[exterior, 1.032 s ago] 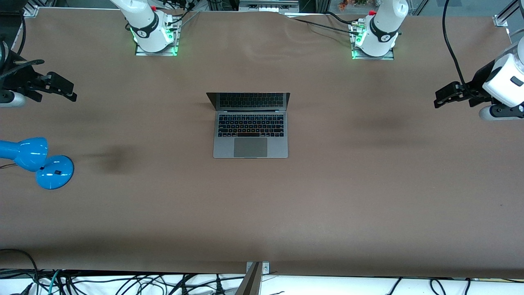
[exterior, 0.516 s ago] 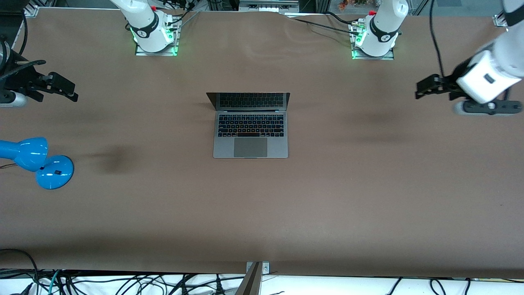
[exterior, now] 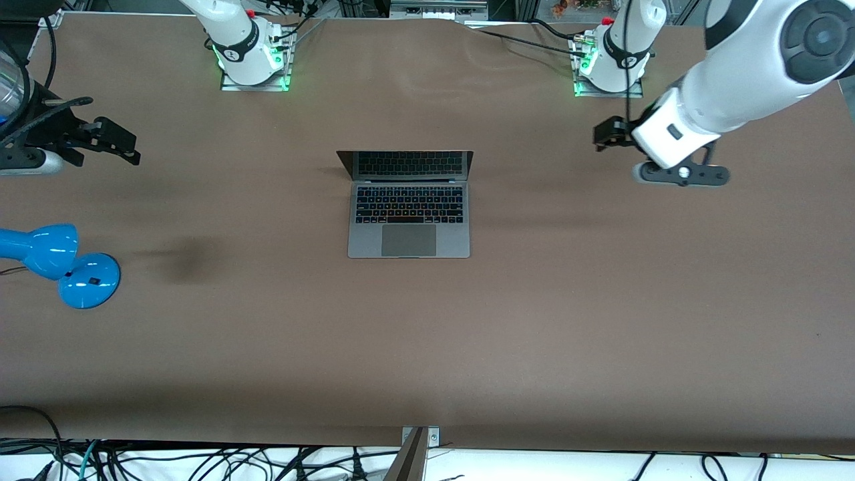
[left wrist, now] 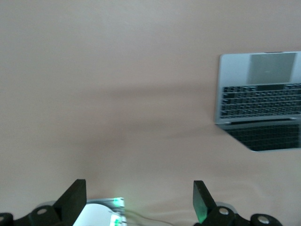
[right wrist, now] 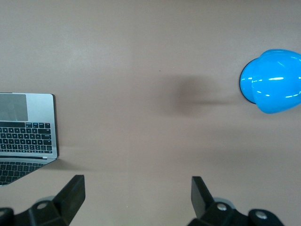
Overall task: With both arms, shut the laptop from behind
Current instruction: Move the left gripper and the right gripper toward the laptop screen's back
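Over the last second the left gripper (exterior: 604,137), fingers spread, has swung from the table's end toward the open laptop (exterior: 408,214) at mid-table, beginning the approach, while the right gripper (exterior: 123,150), also spread, waits.

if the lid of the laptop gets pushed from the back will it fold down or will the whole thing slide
Probably folds: the laptop stands open on its hinge, base flat on the table. Its smooth metal shell may slide toward the front camera on the plain mat if pushed low. The thin lid looks stiff but fragile. Both hands, left hand and right hand, are open, away from it.
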`<state>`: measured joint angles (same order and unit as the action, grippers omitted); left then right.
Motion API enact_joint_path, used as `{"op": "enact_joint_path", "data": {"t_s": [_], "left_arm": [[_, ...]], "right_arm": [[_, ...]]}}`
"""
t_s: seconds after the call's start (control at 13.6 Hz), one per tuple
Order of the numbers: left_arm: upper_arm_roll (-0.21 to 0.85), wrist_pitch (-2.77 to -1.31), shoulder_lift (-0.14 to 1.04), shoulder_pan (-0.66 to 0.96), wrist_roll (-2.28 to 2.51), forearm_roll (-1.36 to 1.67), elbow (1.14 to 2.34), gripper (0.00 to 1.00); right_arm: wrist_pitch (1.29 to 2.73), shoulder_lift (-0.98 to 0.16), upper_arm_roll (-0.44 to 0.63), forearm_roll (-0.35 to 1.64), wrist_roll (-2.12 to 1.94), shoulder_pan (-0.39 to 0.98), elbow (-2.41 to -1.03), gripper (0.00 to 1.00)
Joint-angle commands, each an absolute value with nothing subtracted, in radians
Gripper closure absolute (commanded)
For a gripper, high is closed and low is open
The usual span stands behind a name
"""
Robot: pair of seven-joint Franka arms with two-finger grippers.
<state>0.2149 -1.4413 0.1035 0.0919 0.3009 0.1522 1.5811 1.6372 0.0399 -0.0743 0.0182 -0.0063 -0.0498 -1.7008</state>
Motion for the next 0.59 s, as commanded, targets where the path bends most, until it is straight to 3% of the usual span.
{"op": "enact_joint_path", "data": {"t_s": [0.0, 0.52], "left_arm": [[0.218, -1.462, 0.127, 0.087, 0.324, 0.189, 1.572, 0.00], [0.366, -1.505, 0.190, 0.109, 0.567, 0.186, 1.577, 0.00]], "right_arm": [[1.631, 0.054, -0.083, 0.029, -0.014, -0.060, -1.715, 0.00], [1.631, 0.048, -0.213, 0.031, 0.056, -0.058, -1.718, 0.00]]}}
